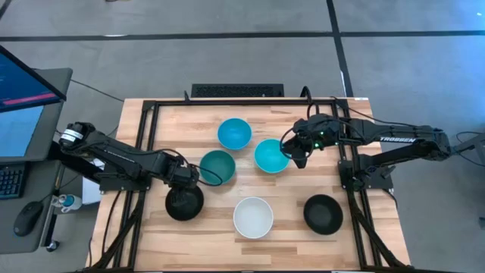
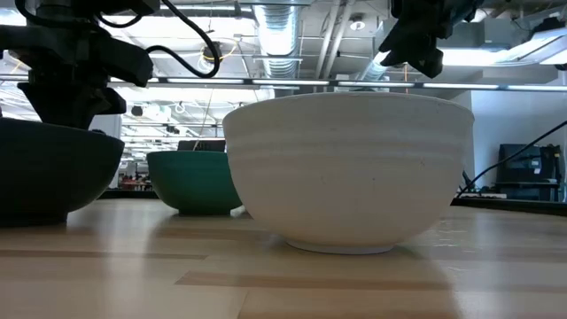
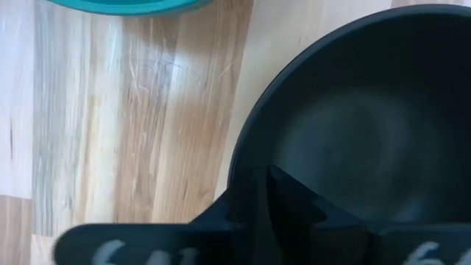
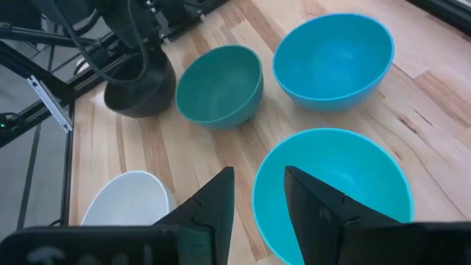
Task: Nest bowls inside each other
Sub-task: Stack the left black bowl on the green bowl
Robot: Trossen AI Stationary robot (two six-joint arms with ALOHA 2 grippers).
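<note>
1. Surface: a wooden table [image 1: 288,220] of pale planks with visible grain, framed by dark metal rails along its left and right sides.
2. Six round, plain, smooth bowls stand separately, none nested. The blue bowl [image 1: 234,133] lies farthest back; the cyan bowl [image 1: 270,155] is just right of and nearer than it; the dark teal bowl [image 1: 217,167] is left of the cyan one.
3. Near row, left to right: a black bowl [image 1: 184,203], the white bowl [image 1: 253,217], a second black bowl [image 1: 323,214]. The gaps between these three are wide.
4. The left gripper [image 1: 184,182] is at the far rim of the left black bowl. The wrist view shows the closed fingertips together over the bowl's inside and the rim to the left of them, so the jaws are not pinching that rim.
5. The right gripper [image 4: 256,202] hangs over the cyan bowl's right edge, jaws spread, one finger on either side of the rim line and not gripping it.
6. Open room: bare wood lies along the near edge and the far corners.
</note>
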